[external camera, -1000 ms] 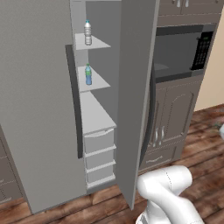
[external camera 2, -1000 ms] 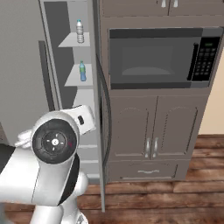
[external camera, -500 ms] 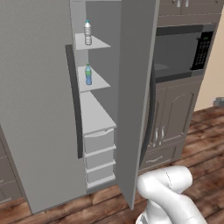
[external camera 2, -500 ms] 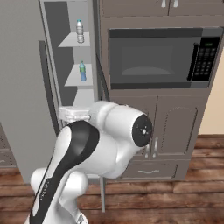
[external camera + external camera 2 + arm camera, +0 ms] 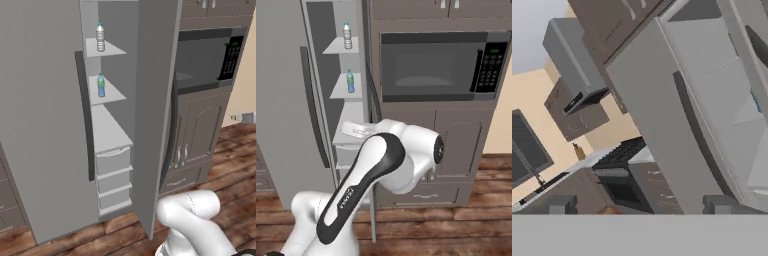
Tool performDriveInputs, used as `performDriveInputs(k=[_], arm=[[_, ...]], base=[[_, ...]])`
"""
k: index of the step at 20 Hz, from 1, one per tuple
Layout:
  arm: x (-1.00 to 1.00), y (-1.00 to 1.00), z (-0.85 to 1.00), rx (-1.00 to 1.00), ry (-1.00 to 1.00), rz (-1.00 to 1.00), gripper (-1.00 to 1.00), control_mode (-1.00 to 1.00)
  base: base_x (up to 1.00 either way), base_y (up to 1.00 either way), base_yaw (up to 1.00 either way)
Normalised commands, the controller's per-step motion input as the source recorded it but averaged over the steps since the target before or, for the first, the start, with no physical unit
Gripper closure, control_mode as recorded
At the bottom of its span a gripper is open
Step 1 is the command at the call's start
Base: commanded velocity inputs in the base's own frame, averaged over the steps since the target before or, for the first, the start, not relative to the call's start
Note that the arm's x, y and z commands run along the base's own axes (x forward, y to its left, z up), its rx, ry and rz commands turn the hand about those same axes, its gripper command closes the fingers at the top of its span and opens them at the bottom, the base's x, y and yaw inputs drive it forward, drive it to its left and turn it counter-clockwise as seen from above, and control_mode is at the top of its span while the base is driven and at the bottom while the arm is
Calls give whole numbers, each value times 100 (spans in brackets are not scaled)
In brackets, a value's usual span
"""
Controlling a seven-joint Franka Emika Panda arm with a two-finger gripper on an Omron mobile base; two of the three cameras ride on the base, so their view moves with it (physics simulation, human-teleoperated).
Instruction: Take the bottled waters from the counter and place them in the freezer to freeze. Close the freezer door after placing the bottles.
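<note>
The freezer (image 5: 45, 125) stands open, its white shelves showing between a grey panel with a long dark handle and a door (image 5: 155, 110) swung out towards me. On the top shelf stands the clear bottled water (image 5: 100, 37) (image 5: 347, 35). The blue one (image 5: 101, 85) (image 5: 350, 81) stands upright one shelf below. My gripper (image 5: 346, 127) hangs in front of the lower shelves, well below both bottles, pointing left. In the hand view my gripper (image 5: 642, 205) is open with nothing between its tips. That view also shows a pale strip of counter (image 5: 643, 156) beside the freezer.
A built-in microwave (image 5: 210, 60) (image 5: 436, 65) sits over grey-brown cabinet doors (image 5: 456, 145) right of the freezer. White drawers (image 5: 114, 162) fill the freezer's lower part. A black stove (image 5: 619, 152) and a range hood (image 5: 572, 65) lie left of it. The floor is wood.
My arm has swung up and across the right base view, bringing the hand in front of the freezer's lower shelves. Both bottles stay on their shelves. The gripper stays open.
</note>
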Motion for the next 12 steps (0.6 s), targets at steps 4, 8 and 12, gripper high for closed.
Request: performDriveInputs(k=[4,8,12], arm=[[36,7,-2,-1,-2,16,-100,-100],[0,4,0,-8,-19,28,-100,-100],[40,-1,-1,-7,-21,34,-100,-100]], base=[[0,0,0],[0,0,0],[0,0,0]])
